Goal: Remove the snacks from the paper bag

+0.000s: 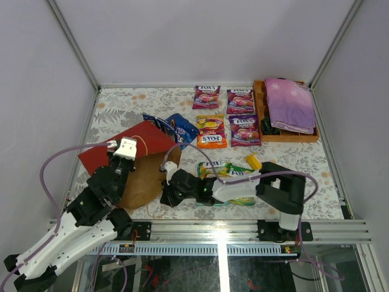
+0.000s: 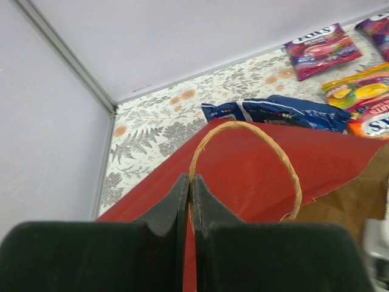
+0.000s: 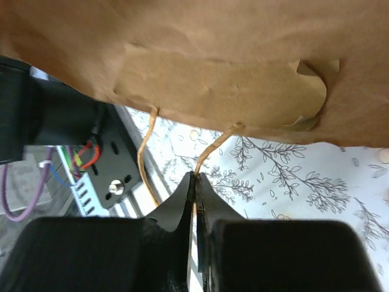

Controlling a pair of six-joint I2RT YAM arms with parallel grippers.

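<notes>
The red paper bag (image 1: 130,146) lies on its side at the left, its brown inner side (image 1: 146,182) turned toward the arms. My left gripper (image 2: 190,180) is shut on one beige cord handle (image 2: 255,131) above the red face. My right gripper (image 3: 196,177) is shut on the other cord handle (image 3: 216,146), just under the bag's brown rim (image 3: 231,85). Out on the table lie the snacks: a blue Doritos bag (image 1: 173,126) by the red paper, purple pouches (image 1: 206,96) and an orange one (image 1: 211,132) farther back, a green-yellow pouch (image 1: 228,170) and a small yellow bar (image 1: 253,162) beside the right arm.
A brown wooden tray (image 1: 258,106) at the back right holds a folded purple cloth (image 1: 289,103). White walls close the table in on the left, back and right. The metal rail (image 1: 243,231) with the arm bases runs along the near edge.
</notes>
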